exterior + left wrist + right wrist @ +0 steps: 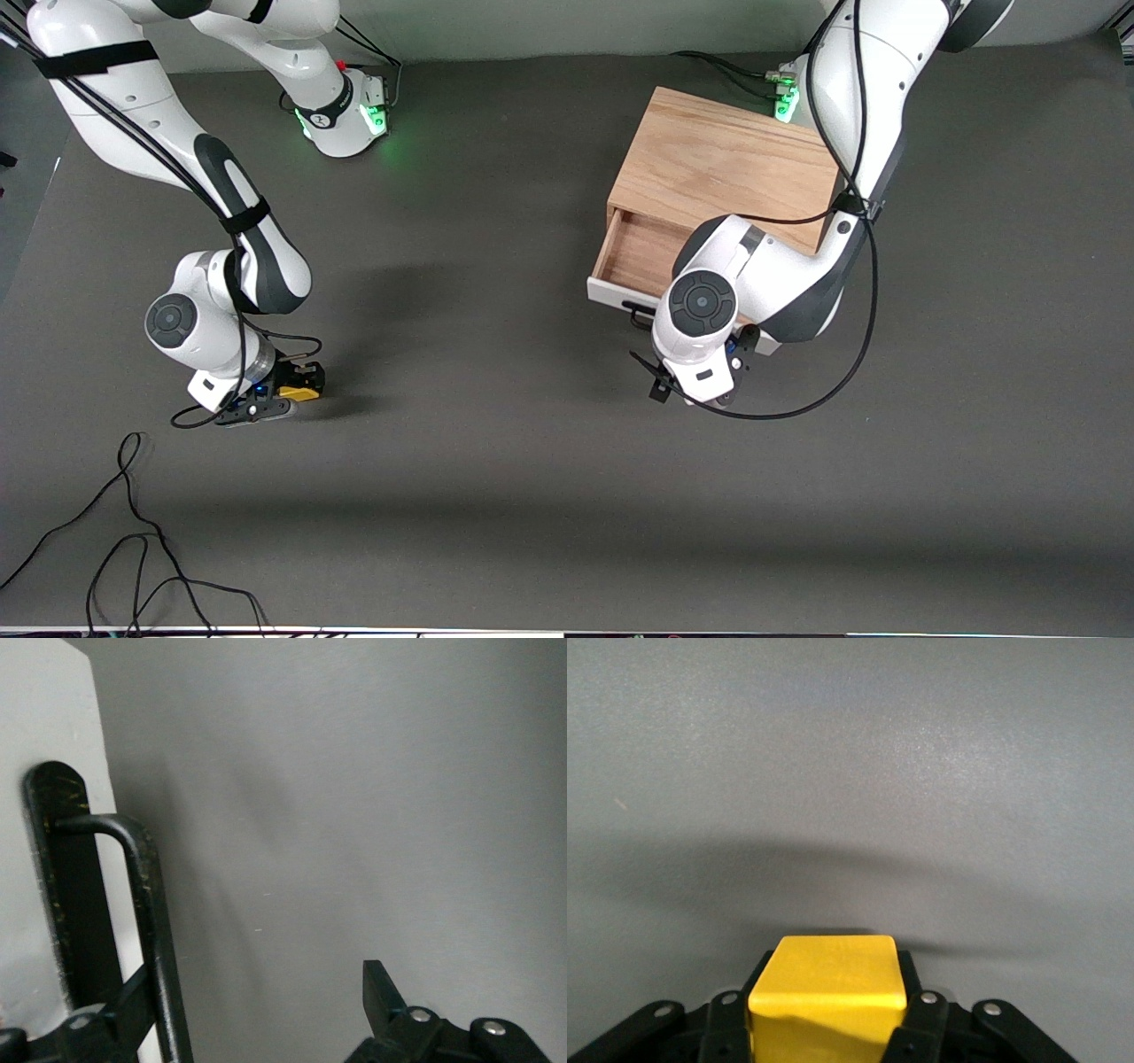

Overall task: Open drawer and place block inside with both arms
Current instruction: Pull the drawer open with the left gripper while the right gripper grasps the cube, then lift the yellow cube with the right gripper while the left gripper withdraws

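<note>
The light wooden cabinet stands toward the left arm's end of the table. Its drawer is pulled partly out, showing the wood interior and white front. My left gripper is just in front of the drawer. In the left wrist view it is open, with the black bar handle close to one finger and not clamped. My right gripper is low over the table toward the right arm's end, shut on the yellow block. The block sits between the fingers in the right wrist view.
Loose black cables lie on the dark mat near the front edge at the right arm's end. A black cable loops from the left arm, low beside the drawer front. The arm bases glow green along the top.
</note>
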Controlling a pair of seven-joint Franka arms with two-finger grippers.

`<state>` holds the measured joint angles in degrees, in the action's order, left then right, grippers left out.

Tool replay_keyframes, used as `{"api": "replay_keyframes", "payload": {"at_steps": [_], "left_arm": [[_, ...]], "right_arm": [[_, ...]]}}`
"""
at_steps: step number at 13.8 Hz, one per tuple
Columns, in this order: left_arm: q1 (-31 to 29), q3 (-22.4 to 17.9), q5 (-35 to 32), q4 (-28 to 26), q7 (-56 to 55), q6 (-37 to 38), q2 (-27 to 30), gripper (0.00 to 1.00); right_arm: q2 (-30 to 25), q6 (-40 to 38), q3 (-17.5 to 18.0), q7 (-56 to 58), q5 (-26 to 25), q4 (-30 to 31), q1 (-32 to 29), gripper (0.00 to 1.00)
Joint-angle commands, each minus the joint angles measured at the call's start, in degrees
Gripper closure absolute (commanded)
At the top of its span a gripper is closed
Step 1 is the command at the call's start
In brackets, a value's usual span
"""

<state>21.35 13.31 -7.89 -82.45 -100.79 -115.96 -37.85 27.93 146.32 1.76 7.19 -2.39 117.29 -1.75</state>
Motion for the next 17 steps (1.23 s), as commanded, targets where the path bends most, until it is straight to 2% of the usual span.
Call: {"api": "replay_keyframes", "payload": {"at_steps": [1,3,5,7,9,12,14,17], "left_arm": [[0.4,-0.3,-2.0,4.7,-0.5,-1.2,-1.7,0.0],[0.4,-0.3,-2.0,5.3,-0.5,-0.2,-1.3,0.0],[0.4,-0.3,-2.0,5.5,-0.5,1.8,0.5,0.0],[-0.1,-0.2,-2.0,10.7,0.4,8.3,1.2,0.0],[-2.4,-0.1,-1.5,15.2,6.9,16.3,2.9,0.0],[-9.2,0.0,2.8,14.6,23.7,25.7,9.4,0.0],[-14.6,0.0,5.2,13.9,34.6,30.1,13.1,0.0],[-22.4,0.0,7.4,10.8,50.9,34.8,18.3,0.0]], "right_arm": [[-3.5,-7.6,-0.1,-0.1,-0.4,-3.0,0.5,0.76],[-5.2,-14.7,0.2,-0.8,0.1,-7.1,1.0,0.76],[-5.7,-24.5,0.2,-3.3,0.2,-14.1,2.4,0.76],[-5.5,-34.7,0.2,-7.2,0.3,-22.4,4.5,0.76],[-4.9,-42.9,0.4,-13.8,1.2,-30.9,7.9,0.76],[-3.8,-54.2,0.8,-23.8,2.3,-42.4,14.0,0.76],[-2.4,-60.9,3.7,-28.0,4.3,-50.2,15.7,0.76],[0.5,-63.3,12.9,-42.3,4.9,-58.5,15.7,0.76]]}}
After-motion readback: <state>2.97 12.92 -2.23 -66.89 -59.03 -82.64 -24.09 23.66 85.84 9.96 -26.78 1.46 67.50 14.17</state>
